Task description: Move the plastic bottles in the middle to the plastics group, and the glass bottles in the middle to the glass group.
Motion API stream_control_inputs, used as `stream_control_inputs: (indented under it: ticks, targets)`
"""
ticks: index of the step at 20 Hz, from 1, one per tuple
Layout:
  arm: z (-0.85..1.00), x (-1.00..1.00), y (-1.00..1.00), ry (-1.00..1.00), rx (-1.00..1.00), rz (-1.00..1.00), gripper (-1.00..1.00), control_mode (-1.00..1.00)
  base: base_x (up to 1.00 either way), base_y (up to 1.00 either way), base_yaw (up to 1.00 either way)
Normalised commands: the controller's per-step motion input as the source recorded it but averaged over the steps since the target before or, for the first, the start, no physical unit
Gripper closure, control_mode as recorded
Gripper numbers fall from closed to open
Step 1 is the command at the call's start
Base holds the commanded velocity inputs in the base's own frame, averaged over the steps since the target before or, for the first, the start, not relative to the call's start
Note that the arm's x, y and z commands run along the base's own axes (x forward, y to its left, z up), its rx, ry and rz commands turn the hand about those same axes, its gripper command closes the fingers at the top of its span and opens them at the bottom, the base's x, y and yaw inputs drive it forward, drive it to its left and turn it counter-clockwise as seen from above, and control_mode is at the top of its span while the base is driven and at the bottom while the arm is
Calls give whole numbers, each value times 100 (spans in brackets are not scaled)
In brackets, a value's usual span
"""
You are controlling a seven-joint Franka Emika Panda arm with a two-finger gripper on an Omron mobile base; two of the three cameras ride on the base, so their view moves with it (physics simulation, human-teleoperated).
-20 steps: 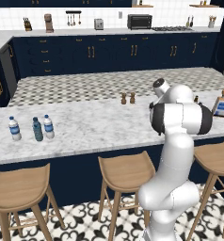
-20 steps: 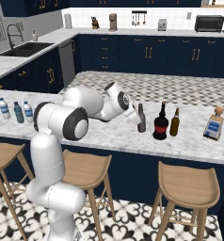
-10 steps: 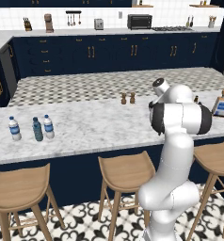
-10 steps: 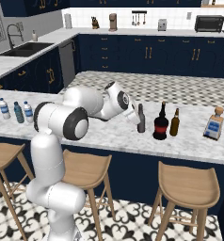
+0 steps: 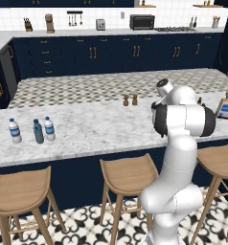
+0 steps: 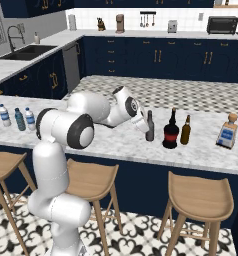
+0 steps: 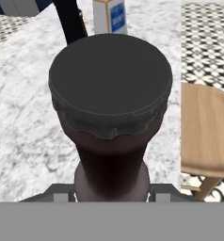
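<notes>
I have the claw clamped on the slim dark brown bottle, standing on the desk just left of the fat black bottle. Next I'd lift it clear and carry it right to the amber bottle and flask.

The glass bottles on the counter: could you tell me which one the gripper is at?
The slim dark long-necked bottle, leftmost of the row, has the gripper at it; the fat black bottle, amber bottle and square flask stand apart.
</notes>
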Motion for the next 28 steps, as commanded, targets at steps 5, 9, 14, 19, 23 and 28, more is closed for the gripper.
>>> stream_control_inputs:
  ticks: [5, 9, 14, 19, 23, 28]
  targets:
    - [-17, 0, 0, 0, 0, -1, 100, -100, 0, 0, 0]
    - [-11, 0, 0, 0, 0, -1, 100, -100, 0, 0, 0]
    - [-29, 0, 0, 0, 0, -1, 100, -100, 0, 0, 0]
    - [-26, 0, 0, 0, 0, -1, 100, -100, 0, 0, 0]
    - [-11, 0, -3, 0, 0, -1, 100, -100, 0, 0, 0]
    - [0, 7, -21, 0, 0, -2, 100, -100, 0, 0, 0]
